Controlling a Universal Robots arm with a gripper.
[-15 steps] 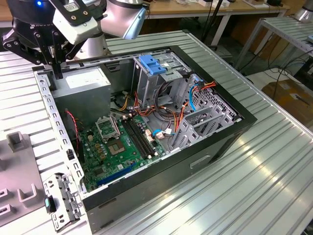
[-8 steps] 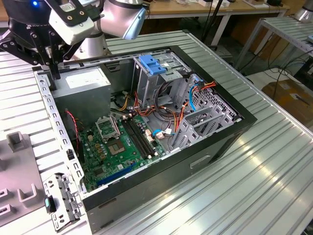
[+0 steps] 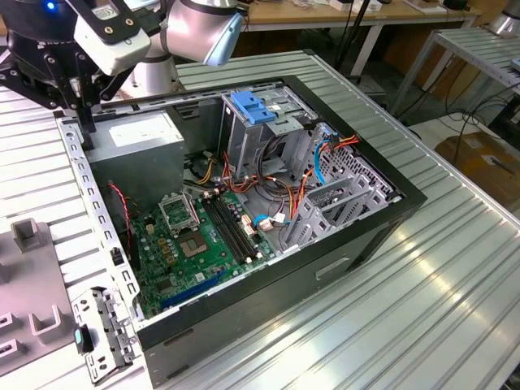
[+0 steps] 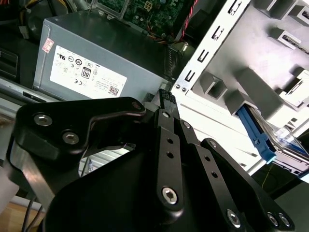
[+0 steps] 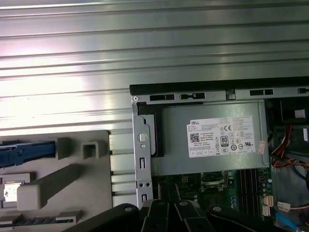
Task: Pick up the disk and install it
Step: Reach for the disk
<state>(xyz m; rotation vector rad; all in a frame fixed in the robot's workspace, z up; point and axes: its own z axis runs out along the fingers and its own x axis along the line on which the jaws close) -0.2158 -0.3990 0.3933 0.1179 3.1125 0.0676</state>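
The disk (image 4: 256,136) lies in a grey holder tray beside the computer case, its blue carrier edge and a strip of silver metal showing in the second wrist view. In the first wrist view the same disk (image 5: 21,153) appears as a blue bar in the tray. My gripper (image 3: 84,122) hangs over the case's rim on the exterior view's left, next to the power supply. Its black fingers (image 4: 166,99) stand together with nothing between them. The gripper (image 5: 169,195) is well apart from the disk.
The open computer case (image 3: 366,236) holds a grey power supply (image 3: 138,134), a green motherboard (image 3: 195,236), a metal drive cage with a blue latch (image 3: 252,107) and loose cables. The grey fixture plate (image 3: 24,276) lies on the ribbed metal table (image 3: 439,309).
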